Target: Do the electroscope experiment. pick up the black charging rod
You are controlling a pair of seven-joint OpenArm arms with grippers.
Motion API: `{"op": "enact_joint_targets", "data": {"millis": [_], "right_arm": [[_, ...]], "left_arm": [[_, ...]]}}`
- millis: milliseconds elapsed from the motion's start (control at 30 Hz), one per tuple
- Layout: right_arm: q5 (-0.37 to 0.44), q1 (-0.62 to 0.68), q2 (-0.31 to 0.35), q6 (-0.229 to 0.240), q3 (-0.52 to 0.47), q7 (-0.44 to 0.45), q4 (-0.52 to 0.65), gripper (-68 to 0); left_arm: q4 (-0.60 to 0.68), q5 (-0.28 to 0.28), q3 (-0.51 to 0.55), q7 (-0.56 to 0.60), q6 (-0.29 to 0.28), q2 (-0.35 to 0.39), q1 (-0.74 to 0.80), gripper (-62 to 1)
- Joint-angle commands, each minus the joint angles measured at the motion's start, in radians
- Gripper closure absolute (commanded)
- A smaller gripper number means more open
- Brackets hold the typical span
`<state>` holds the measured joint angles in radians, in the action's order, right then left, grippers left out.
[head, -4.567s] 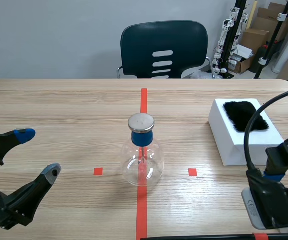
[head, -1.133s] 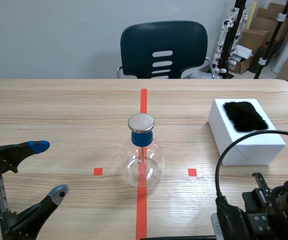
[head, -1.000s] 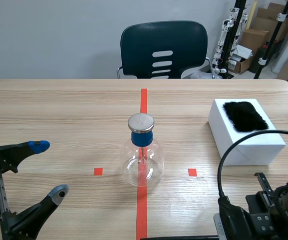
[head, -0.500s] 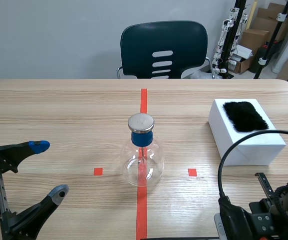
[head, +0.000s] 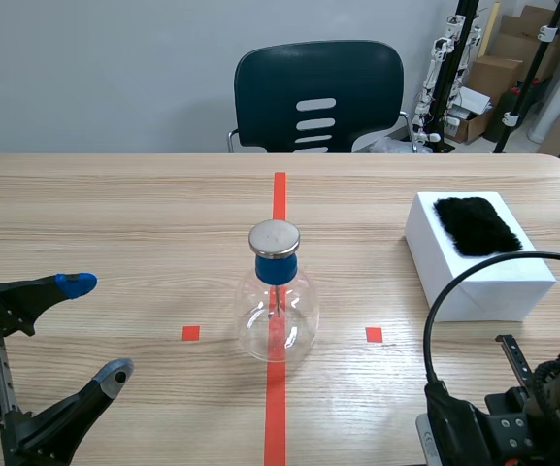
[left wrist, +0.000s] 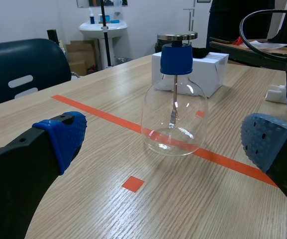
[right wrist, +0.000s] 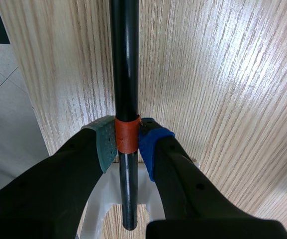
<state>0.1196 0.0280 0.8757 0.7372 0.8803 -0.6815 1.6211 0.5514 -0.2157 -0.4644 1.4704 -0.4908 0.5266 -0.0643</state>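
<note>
Right claw (right wrist: 127, 142) clamped on the slim black charging rod (right wrist: 125, 59)!
It pinches the orange-red band, rod along the wooden bench (right wrist: 208, 74) edge; left claw (head: 93, 327) gapes open over the bench.

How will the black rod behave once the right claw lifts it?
Probably stiff: the black rod looks straight along its visible length. Likely slippery, since its surface is smooth and glossy, though the right claw pinches it at the orange band. It looks round, so it may roll if released on the table.
</note>
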Motion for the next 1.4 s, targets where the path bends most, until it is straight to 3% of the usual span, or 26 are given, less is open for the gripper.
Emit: {"op": "enact_joint_targets", "data": {"millis": [0, 67, 433, 800, 1133, 1300, 1367], "right_arm": [[-0.002, -0.014, 0.014, 0.008, -0.005, -0.004, 0.003, -3.2], [-0.004, -0.014, 0.014, 0.008, -0.005, -0.004, 0.003, -0.6], [0.001, -0.013, 0.014, 0.008, -0.005, -0.008, 0.003, -0.6], [0.048, -0.011, 0.067, 0.008, -0.005, -0.008, 0.047, -0.6], [0.077, -0.011, 0.147, 0.008, -0.005, -0.010, 0.146, -0.6], [0.134, -0.011, 0.228, 0.008, -0.005, 0.003, 0.227, -0.7], [0.140, -0.011, 0.274, -0.015, -0.005, 0.031, 0.265, -0.7]], "left_arm": [[0.011, 0.013, 0.003, 0.015, 0.002, 0.006, -0.005, -62.3], [0.011, 0.013, 0.003, 0.015, 0.002, 0.006, -0.005, -62.3], [0.011, 0.013, 0.003, 0.015, 0.002, 0.006, -0.005, -62.3], [0.011, 0.013, 0.003, 0.014, 0.002, 0.006, -0.005, -62.3], [0.011, 0.013, 0.003, 0.014, 0.002, 0.006, -0.005, -62.3], [0.011, 0.013, 0.003, 0.014, 0.002, 0.006, -0.005, -62.3], [0.011, 0.013, 0.003, 0.014, 0.002, 0.006, -0.005, -62.3]]}}
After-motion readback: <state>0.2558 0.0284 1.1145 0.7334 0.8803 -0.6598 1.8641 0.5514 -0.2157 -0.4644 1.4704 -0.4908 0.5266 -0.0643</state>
